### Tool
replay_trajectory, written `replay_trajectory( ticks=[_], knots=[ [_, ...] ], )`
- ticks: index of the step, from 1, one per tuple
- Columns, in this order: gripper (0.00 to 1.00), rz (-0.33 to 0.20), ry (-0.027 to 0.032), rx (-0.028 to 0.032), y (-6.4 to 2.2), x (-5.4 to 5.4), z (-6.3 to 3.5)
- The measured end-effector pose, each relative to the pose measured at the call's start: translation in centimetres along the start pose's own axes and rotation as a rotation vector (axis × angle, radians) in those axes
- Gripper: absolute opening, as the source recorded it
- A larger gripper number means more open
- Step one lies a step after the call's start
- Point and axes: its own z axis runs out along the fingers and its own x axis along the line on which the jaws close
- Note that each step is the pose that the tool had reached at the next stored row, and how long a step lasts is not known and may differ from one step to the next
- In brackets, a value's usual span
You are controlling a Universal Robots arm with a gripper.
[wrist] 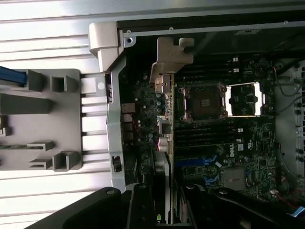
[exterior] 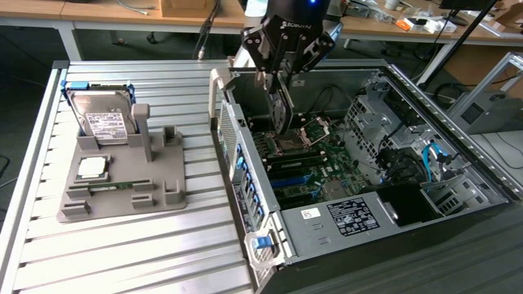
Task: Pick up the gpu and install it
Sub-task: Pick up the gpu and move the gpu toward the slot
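My gripper hangs over the open computer case, shut on the gpu. The card is a thin dark blade held upright, its lower edge well above the motherboard near the case's rear wall. In the wrist view the gpu shows edge-on, running from between my fingers to its silver end bracket. The bracket lies close to the case's rear panel. The card sits beside the CPU socket.
On the slatted table at the exterior view's left, a grey fixture holds a hard drive, a CPU chip and a narrow memory strip. Drive cages and cables fill the case's far side.
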Motion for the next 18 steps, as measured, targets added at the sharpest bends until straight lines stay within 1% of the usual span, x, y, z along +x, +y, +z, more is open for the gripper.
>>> replay_trajectory(
  ticks=[11, 18],
  knots=[
    [0.27, 0.000, -0.0001, 0.0008, -0.12, -1.0, 0.31],
    [0.27, 0.000, -0.0001, 0.0014, -0.08, -2.0, 0.59]
  ],
)
